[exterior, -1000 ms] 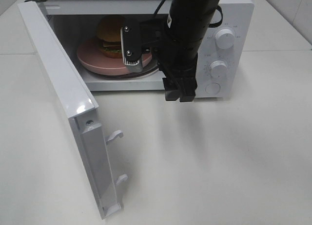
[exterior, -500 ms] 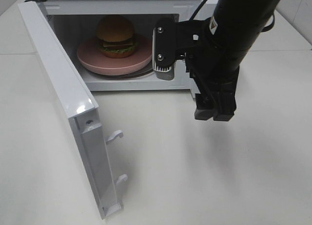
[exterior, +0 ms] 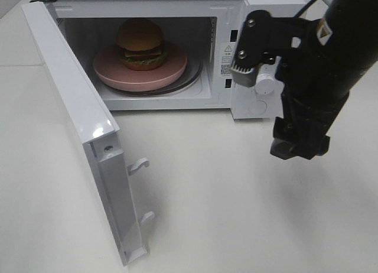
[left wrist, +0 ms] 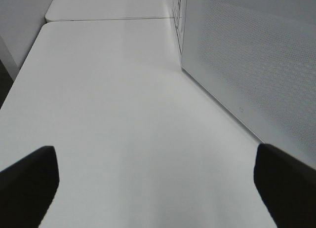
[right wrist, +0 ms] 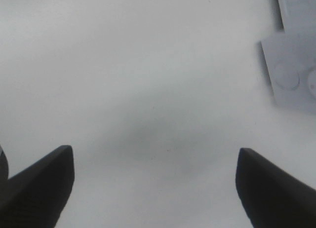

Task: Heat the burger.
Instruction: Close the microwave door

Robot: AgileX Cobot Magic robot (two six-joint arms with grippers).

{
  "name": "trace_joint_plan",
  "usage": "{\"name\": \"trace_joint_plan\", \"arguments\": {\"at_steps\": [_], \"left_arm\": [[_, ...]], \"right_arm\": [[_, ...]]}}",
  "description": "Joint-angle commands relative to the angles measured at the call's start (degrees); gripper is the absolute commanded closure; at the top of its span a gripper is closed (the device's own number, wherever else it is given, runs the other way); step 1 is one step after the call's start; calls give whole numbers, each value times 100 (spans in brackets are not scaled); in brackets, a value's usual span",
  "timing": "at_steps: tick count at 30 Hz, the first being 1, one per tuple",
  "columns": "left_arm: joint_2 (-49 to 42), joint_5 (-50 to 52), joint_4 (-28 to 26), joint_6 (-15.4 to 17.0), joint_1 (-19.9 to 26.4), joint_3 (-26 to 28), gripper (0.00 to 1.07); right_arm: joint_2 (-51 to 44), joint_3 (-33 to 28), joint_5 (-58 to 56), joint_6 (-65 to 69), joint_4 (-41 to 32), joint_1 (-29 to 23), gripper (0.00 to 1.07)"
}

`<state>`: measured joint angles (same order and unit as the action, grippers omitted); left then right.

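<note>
The burger [exterior: 140,44], tan bun over darker layers, sits on a round pink plate [exterior: 112,72] inside the open white microwave [exterior: 266,10]. My right gripper [exterior: 300,148] hangs fingers-down over the table in front of the microwave's control panel, well right of the burger and holding nothing. In the right wrist view this right gripper [right wrist: 155,186] is open over bare table, its dark fingertips [right wrist: 37,186] far apart. My left gripper [left wrist: 158,188] is open too, empty, facing the outer side of the microwave door [left wrist: 256,65]. The exterior high view does not show the left arm.
The microwave door [exterior: 88,116] swings out wide to the left, with its latch hooks [exterior: 139,164] pointing right. A white knob [exterior: 266,83] shows beside the right arm. A corner of the control panel [right wrist: 294,75] appears in the right wrist view.
My right arm has drawn back from the microwave opening, moving right and toward the table's front. Its fingers have spread wider. The burger and plate stay inside.
</note>
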<state>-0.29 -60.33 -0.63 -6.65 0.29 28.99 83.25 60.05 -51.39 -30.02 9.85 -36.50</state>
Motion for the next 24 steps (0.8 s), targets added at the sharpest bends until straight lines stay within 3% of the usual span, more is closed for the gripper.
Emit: {"name": "trace_joint_plan", "arguments": {"at_steps": [1,4,8,9,14,19,24], "left_arm": [[-109,46,-17,29,11,-6,4],[-109,46,-17,29,11,-6,4],[-109,46,-17,29,11,-6,4],[-109,46,-17,29,11,-6,4],[-109,46,-17,29,11,-6,4],[-109,46,-17,29,11,-6,4],[-109,46,-17,29,11,-6,4]], "right_arm": [[-201,-132,-109,498,23,292,24],[-344,-212,-86,1054,23,710,25],[-338,-212,-69,2601,34,1702,27],[-338,-212,-69,2601,34,1702,27],[-338,-252,-229,3484,34,2676,32],[-338,-350,-401,3696,-6,3111,34],[-476,-590,-401,3810,-52,3180,34]]}}
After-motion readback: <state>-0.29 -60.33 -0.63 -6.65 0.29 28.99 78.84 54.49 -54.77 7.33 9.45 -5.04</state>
